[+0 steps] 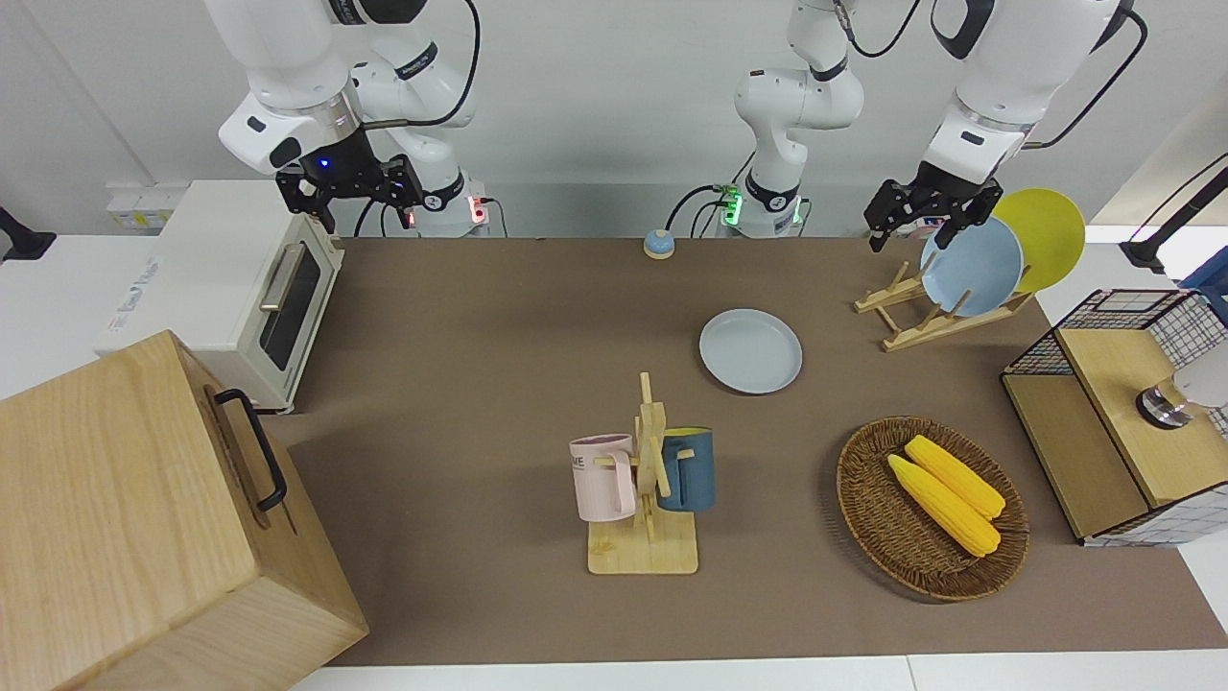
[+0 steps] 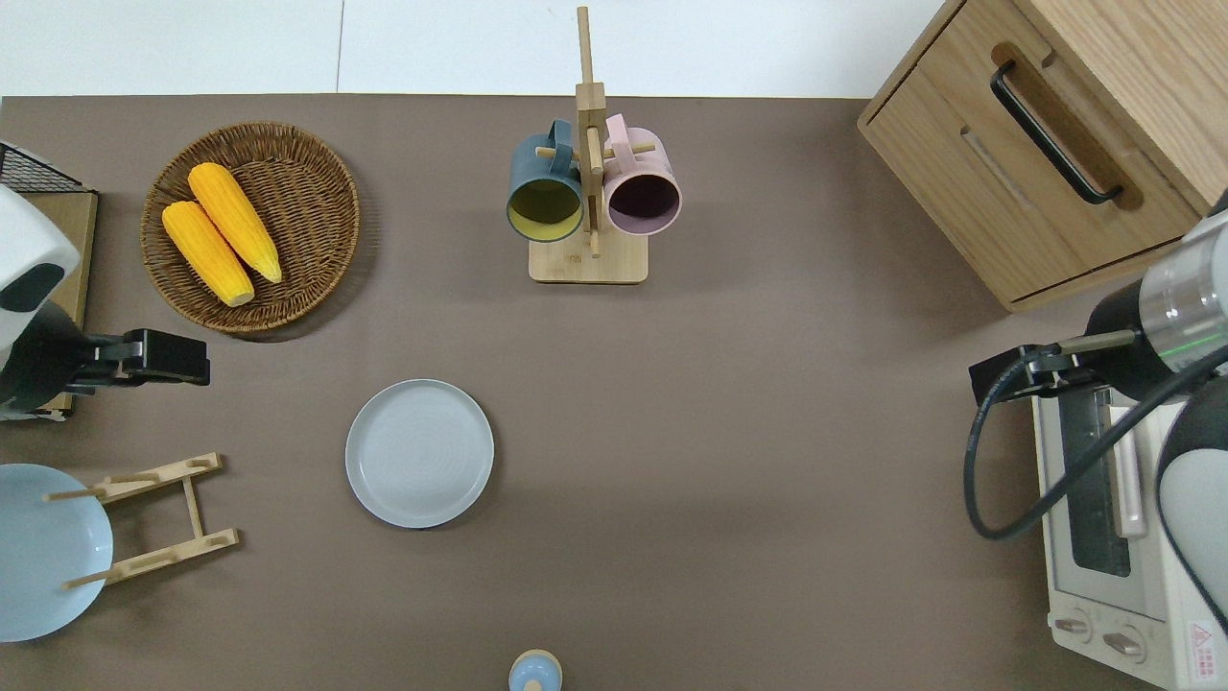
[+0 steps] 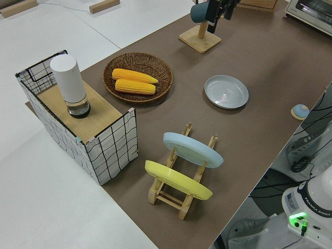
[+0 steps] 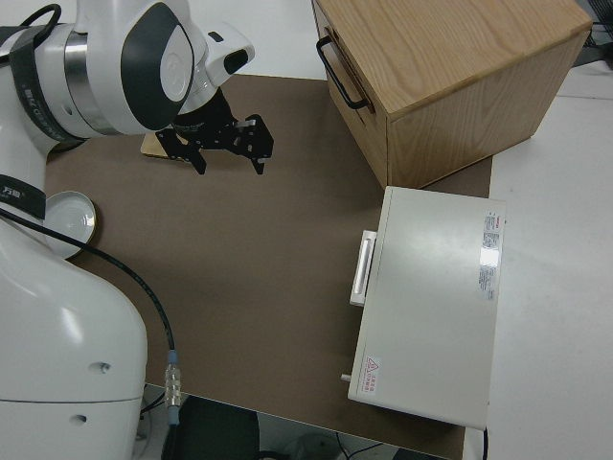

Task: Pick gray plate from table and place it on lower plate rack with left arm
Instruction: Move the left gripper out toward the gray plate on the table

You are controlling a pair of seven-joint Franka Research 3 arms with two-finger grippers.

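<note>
The gray plate [image 1: 750,350] lies flat on the brown table [image 1: 480,365] near its middle, also in the overhead view [image 2: 419,453] and the left side view [image 3: 226,92]. The lower plate rack [image 1: 907,321] stands toward the left arm's end [image 2: 153,518], with a light-blue plate [image 1: 969,269] and a yellow plate [image 1: 1046,230] leaning in its slots. My left gripper [image 1: 916,230] is open and empty, up in the air over the table between the rack and a wicker basket [image 2: 177,357]. It is apart from the gray plate. My right gripper [image 1: 355,197] is open and parked.
A wicker basket [image 2: 317,163] with two corn cobs lies farther from the robots than the rack. A mug stand [image 1: 645,552] holds a pink and a blue mug. A wire crate [image 1: 1103,326], a toaster oven [image 1: 240,288], a wooden cabinet [image 1: 144,518] and a small blue bell [image 1: 658,244] stand around the edges.
</note>
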